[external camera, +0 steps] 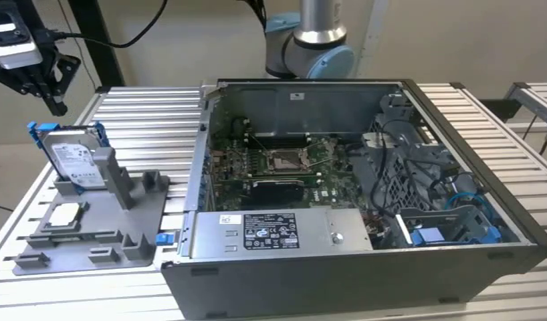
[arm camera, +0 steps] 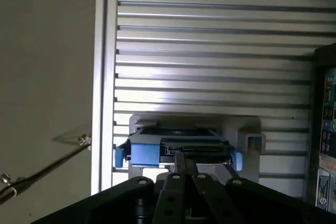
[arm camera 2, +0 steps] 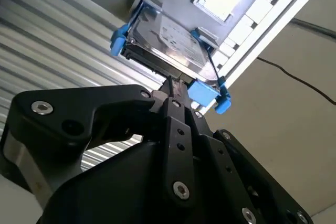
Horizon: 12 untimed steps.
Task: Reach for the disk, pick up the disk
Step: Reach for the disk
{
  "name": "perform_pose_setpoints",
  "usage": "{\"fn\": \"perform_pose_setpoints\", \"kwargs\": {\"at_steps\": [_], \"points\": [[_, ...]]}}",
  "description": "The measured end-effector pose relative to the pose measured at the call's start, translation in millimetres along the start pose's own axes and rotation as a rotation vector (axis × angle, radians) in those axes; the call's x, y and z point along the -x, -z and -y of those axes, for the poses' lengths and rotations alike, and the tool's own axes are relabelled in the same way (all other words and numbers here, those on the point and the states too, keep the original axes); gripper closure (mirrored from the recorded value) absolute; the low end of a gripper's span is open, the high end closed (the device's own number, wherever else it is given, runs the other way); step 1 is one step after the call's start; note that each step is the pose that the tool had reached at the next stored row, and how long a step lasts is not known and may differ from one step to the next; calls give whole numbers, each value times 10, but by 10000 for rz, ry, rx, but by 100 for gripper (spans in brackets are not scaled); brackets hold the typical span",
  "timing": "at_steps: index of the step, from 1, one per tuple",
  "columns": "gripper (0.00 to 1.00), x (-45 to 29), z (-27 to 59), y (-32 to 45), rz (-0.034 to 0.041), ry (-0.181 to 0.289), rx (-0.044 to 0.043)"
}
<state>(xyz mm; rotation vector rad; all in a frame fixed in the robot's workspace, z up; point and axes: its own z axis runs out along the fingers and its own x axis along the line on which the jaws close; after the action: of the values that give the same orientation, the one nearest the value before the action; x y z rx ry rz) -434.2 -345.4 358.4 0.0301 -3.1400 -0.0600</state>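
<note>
Black gripper, jaws together, hangs just above the disk, upright in its grey holder at the exterior view's left.

An open desktop computer case lies on its side on a slatted metal table. Inside are a green motherboard, a silver power supply, black cables and, toward the exterior view's right, a blue bracket. At the exterior view's left, a grey plastic tray holds a small square silver chip.
</note>
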Motion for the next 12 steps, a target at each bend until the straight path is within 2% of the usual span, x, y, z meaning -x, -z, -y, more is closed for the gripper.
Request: {"fn": "perform_pose_setpoints", "kwargs": {"at_steps": [8, 12], "points": [[100, -277, -14, -11, -23, 12, 0], [100, -293, 2, -11, -23, 13, 0]]}}
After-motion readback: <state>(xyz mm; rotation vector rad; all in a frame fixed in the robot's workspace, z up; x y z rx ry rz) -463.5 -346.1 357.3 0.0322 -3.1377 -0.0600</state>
